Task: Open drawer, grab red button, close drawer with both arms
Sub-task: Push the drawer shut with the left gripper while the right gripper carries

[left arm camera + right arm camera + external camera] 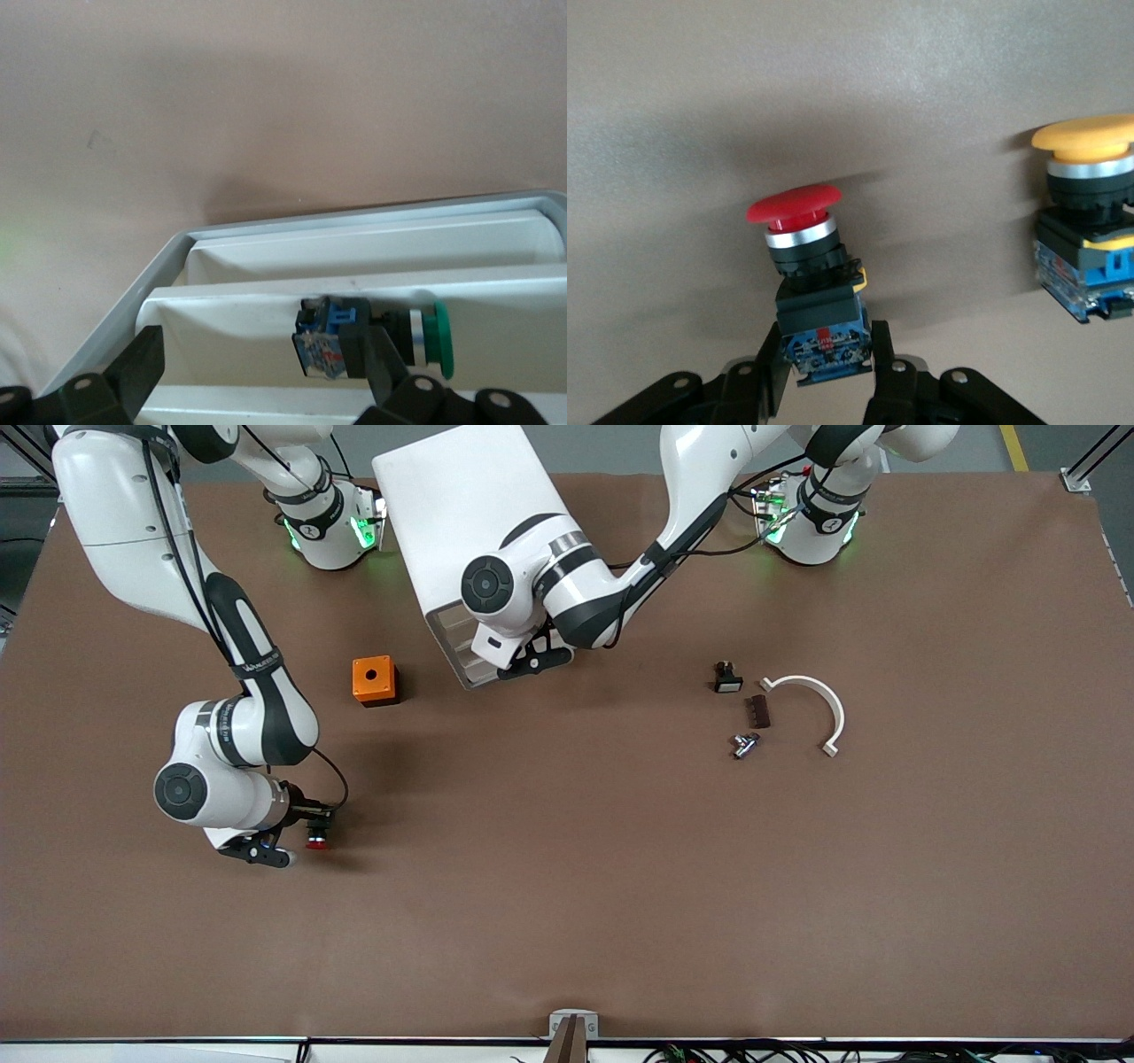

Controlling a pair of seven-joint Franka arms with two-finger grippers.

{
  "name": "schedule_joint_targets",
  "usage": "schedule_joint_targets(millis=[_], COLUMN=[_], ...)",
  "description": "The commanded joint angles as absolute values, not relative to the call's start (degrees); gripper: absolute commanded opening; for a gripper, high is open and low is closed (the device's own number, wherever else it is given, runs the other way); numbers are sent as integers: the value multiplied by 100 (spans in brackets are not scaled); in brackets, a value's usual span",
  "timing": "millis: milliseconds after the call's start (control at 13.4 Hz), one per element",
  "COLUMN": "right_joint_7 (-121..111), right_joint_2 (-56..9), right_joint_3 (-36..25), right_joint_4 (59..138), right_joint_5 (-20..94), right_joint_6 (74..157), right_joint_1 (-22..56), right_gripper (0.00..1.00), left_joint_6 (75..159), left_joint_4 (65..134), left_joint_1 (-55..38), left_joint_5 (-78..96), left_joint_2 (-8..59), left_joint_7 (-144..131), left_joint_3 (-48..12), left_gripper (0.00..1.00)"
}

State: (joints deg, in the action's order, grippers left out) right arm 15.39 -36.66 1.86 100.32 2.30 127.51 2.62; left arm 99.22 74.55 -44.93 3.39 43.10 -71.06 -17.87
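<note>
The button [813,292] sits between the fingers of the right gripper [297,841], which clamp its black-and-blue body from both sides; its red mushroom cap points sideways, level with the brown table [567,886], so its long axis runs across the fingers. In the front view the cap shows as a small red spot at the gripper's tip, very close to the table at the right arm's end; whether it touches the surface cannot be told. In the right wrist view a yellow-capped button [1088,232] shows beside it, apart from it.

The white cabinet [461,522] lies tilted near the robots' bases, between the two arms. The left gripper [532,660] is at its front, fingers spread apart and gripping nothing. In the left wrist view the drawer [372,305] shows as a shallow white tray, and a green-capped button [390,341] with a blue body lies on its side in it, partly covered by one finger [376,359].

An orange box [373,680] with a hole stands on the table near the cabinet, toward the right arm's end. Toward the left arm's end lie a small black switch part [726,678], a dark brown block [757,711], a metal fitting [744,745] and a curved white plastic piece [815,708], close together.
</note>
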Motion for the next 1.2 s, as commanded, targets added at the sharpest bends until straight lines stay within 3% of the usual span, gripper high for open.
schedule_joint_targets(millis=[0,75,523,1121], right_joint_7=[1670,1679,1652,1714], right_joint_2=[-3472,-3472,-3515,-3533], right_joint_3=[193,193,220,229], right_joint_4=[10195,10187,9107,8947], right_joint_5=[281,281,246,325], right_joint_6=[12586,12577,11058,10750], right_joint_1=[246,246,316,465], right_gripper=[60,99,100,100], left_joint_6=[9879,9879,9879,9870], left_joint_4=[7462,7445,7400,7374], left_joint_1=[-4448,-4404,-2964,-1619], left_joint_5=[448,405,159,-510], left_joint_2=[4237,4219,3587,2628], left_joint_7=[-7137,-7145,-6961,-6611], left_joint_3=[-1776,-1749,-1661,-1696], left_gripper=[100,100,100,100])
